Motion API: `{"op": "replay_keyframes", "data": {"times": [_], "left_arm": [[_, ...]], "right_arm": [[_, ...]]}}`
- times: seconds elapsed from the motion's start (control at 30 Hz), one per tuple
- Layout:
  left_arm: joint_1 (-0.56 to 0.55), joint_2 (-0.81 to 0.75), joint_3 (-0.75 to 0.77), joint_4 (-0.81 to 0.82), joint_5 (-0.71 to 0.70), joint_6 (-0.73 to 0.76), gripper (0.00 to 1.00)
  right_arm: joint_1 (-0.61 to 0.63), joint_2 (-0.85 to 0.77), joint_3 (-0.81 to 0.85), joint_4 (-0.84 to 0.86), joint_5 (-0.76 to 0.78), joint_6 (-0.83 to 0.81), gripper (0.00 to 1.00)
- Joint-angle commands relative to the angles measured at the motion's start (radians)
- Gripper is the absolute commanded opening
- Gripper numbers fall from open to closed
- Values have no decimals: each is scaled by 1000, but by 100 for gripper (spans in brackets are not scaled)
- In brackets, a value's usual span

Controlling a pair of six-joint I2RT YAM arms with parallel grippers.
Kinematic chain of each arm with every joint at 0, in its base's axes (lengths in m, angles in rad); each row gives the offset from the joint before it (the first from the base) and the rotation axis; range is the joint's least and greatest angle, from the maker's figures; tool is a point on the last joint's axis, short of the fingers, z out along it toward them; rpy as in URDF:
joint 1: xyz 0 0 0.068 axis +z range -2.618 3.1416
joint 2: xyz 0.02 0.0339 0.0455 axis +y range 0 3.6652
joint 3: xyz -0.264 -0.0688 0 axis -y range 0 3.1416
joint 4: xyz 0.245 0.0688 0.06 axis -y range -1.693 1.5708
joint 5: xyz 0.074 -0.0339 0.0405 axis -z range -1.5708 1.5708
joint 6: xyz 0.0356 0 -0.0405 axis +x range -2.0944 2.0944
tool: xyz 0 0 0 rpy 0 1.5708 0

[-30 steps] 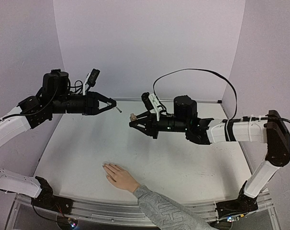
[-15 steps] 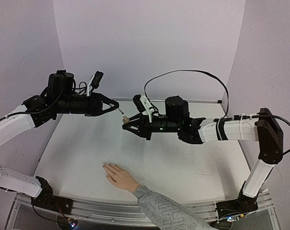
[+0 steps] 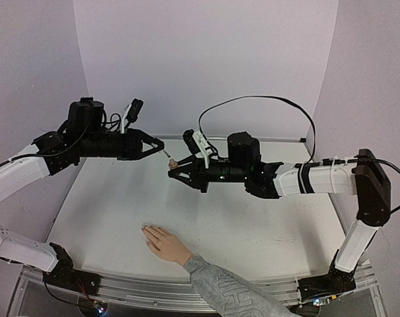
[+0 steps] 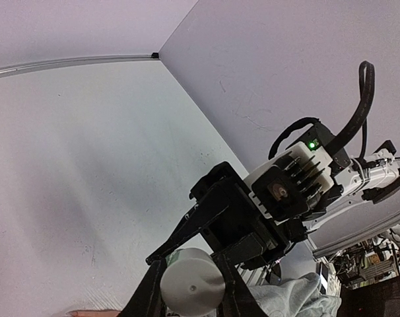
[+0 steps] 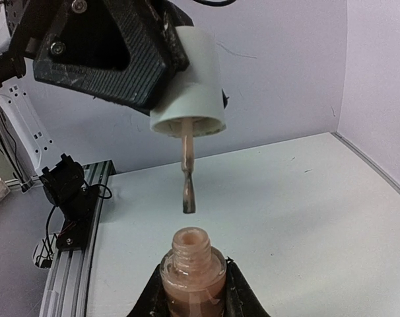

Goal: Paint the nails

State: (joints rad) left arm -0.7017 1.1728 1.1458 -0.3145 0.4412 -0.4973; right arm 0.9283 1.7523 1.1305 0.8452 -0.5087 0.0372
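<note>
A light-skinned hand (image 3: 162, 242) with a grey patterned sleeve (image 3: 226, 290) lies flat on the white table, fingers pointing left. Its nails (image 3: 146, 230) are too small to make out. My left gripper (image 3: 159, 145) is shut on a white cap (image 4: 192, 282) with a thin brush (image 5: 188, 195) hanging from it. My right gripper (image 3: 175, 168) is shut on an open bottle of beige polish (image 5: 192, 274). The brush tip hangs just above the bottle's mouth, apart from it. Both grippers are held high over the table's middle, well behind the hand.
Purple walls close the table (image 3: 253, 224) at the back and both sides. A black cable (image 3: 266, 100) arches over the right arm. A metal rail (image 3: 140, 290) runs along the near edge, next to the sleeve.
The right gripper has moved left with the bottle and now sits right below the brush. The left gripper has shifted slightly right. The hand has not moved.
</note>
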Motion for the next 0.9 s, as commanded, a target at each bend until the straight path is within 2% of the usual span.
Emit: {"op": "replay_keyframes", "data": {"times": [0.0, 0.87], "left_arm": [[-7, -14, 46, 11, -15, 16, 0], [-21, -9, 58, -14, -32, 32, 0]], "right_arm": [[2, -10, 54, 68, 5, 0, 0], [11, 2, 72, 66, -1, -2, 0]]}}
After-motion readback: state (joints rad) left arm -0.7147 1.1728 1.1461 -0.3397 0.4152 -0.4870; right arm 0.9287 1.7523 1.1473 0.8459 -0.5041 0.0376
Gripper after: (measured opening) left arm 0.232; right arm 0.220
